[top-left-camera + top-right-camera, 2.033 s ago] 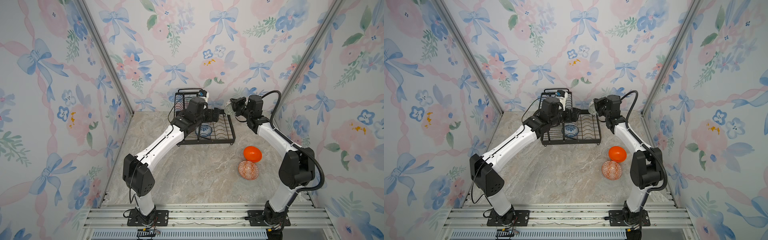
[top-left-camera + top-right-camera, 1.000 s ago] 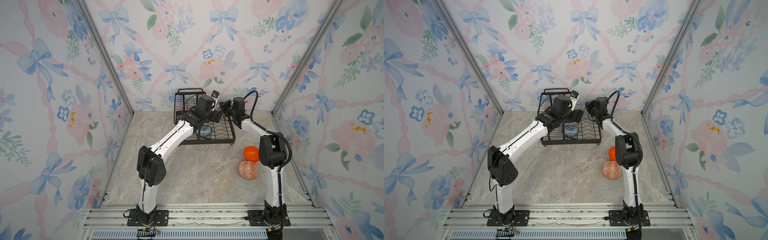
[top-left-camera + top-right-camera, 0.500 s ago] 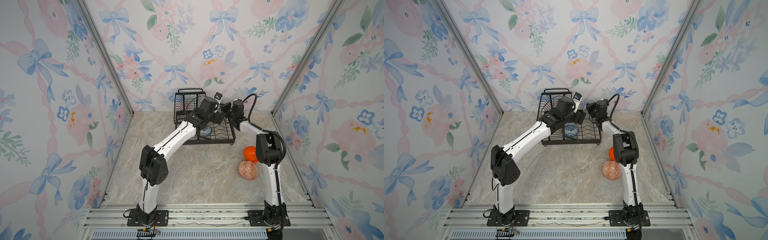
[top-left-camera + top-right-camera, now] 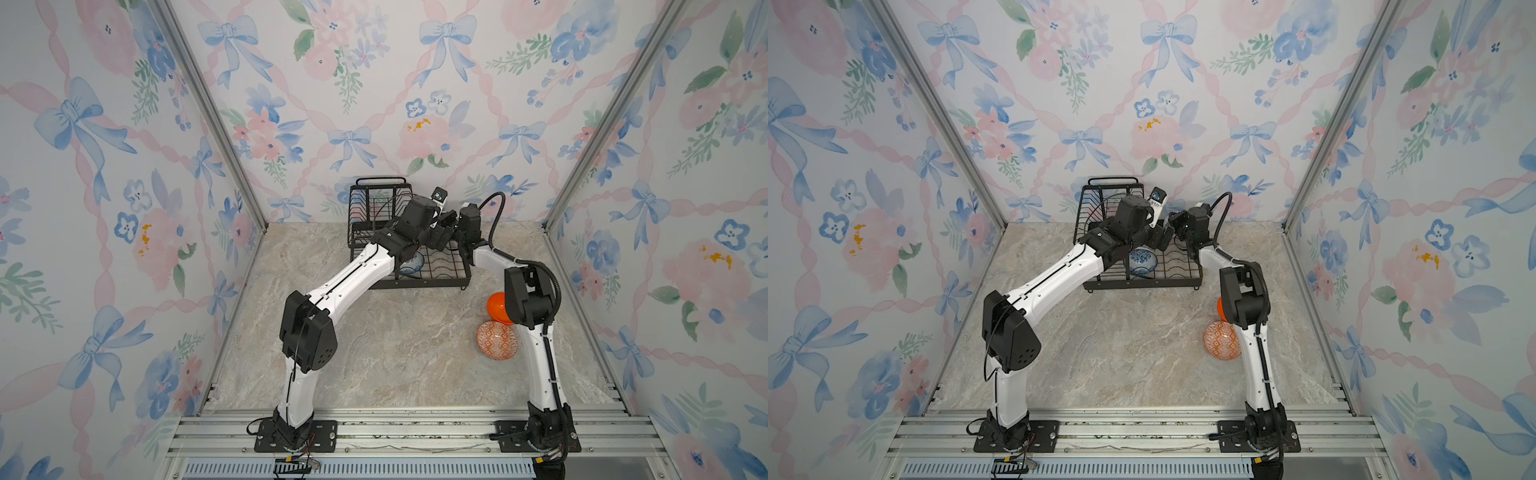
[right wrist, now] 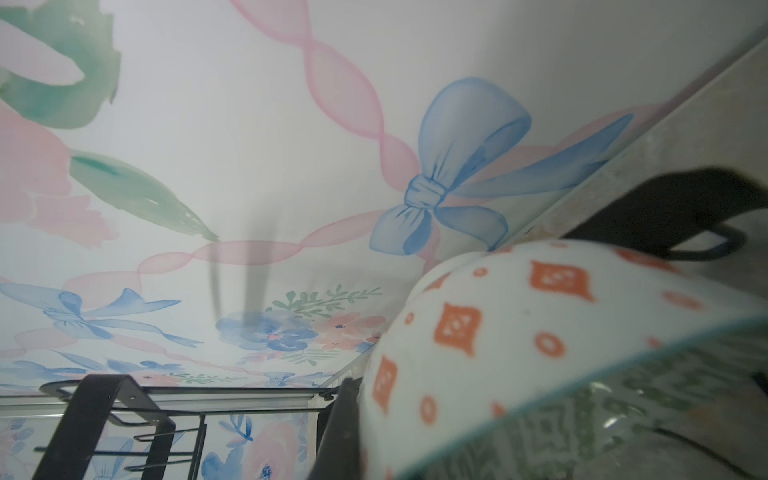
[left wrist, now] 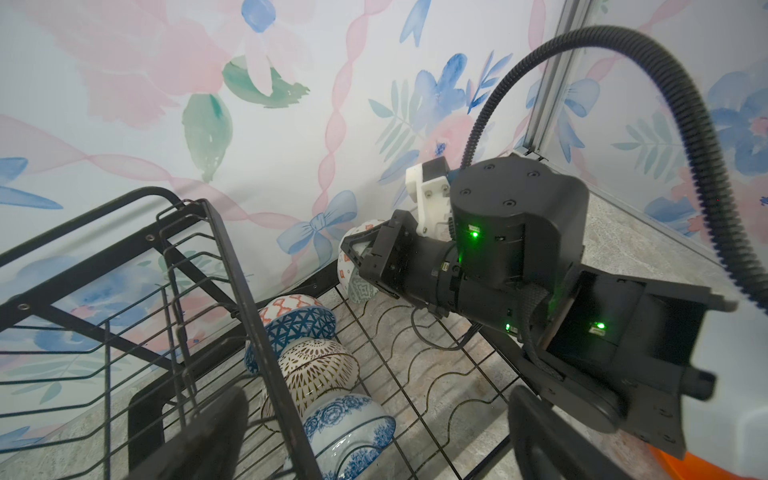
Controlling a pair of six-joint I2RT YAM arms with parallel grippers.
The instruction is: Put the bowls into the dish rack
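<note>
The black wire dish rack (image 4: 415,285) (image 4: 1142,286) stands at the back wall. In the left wrist view its lower tray holds three bowls on edge: dark-blue geometric (image 6: 297,326), brown-patterned (image 6: 320,370) and blue-white floral (image 6: 349,432) (image 4: 1142,259). My right gripper (image 4: 451,219) (image 6: 361,257) is shut on the rim of the green-white bowl (image 6: 353,286) (image 5: 519,332), held tilted just above the tray's back end. My left gripper (image 4: 441,239) (image 6: 374,442) hangs open over the tray, holding nothing.
A plain orange bowl (image 4: 496,305) (image 4: 1220,309) and an orange-white patterned bowl (image 4: 496,345) (image 4: 1221,345) lie on the marble table at the right, beside my right arm's elbow. The rack's raised basket (image 6: 124,311) and the back wall close in on both grippers.
My right gripper has carried the green-white bowl leftward to the rack's back end. The left gripper has swung right over the tray, staying open. Both elbows have drawn inward.
</note>
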